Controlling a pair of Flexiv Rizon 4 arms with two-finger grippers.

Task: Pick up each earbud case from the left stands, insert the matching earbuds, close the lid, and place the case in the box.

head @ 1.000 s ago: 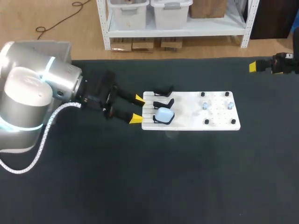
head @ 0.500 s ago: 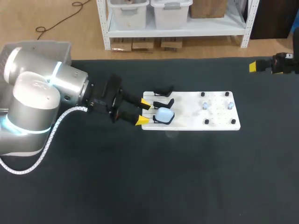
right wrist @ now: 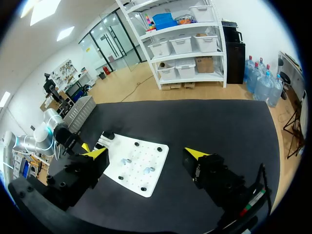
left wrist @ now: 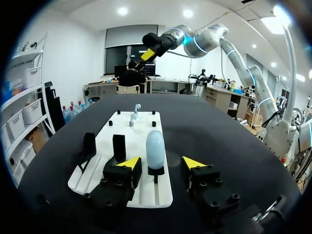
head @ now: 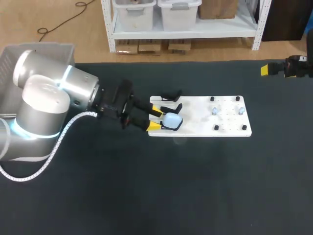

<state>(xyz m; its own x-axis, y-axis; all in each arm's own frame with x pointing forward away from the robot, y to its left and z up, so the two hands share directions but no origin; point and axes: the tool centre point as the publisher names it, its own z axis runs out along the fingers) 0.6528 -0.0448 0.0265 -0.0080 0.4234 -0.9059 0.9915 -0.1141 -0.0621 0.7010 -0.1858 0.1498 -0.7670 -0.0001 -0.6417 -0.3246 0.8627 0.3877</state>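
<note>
Earbud case (left wrist: pixel 155 146) flanked by L gripper (left wrist: pixel 161 163).
Fingers held wide apart, nothing gripped; R gripper (right wrist: pixel 146 152) likewise spread, empty.

The tabletop (head: pixel 161 186) is a flat matte black, no pattern to it. On it the board (head: pixel 200 122) is plain white, dotted with small black pegs (head: pixel 237 99). The stands (head: pixel 172 108) are black as well, and the earbud case (head: pixel 171 119) is a very pale blue, nearly white, smooth and unmarked. The earbuds (head: pixel 214 111) look whitish with a faint blue tint. The left pincer (head: pixel 155 118) has black fingers capped in bright yellow, and the right pincer (right wrist: pixel 146 153) is the same black with yellow tips. The left arm (head: pixel 49 98) is silver-grey with a glowing light-blue ring, and a ribbed white cable (head: pixel 49 142) runs beside it.
</note>
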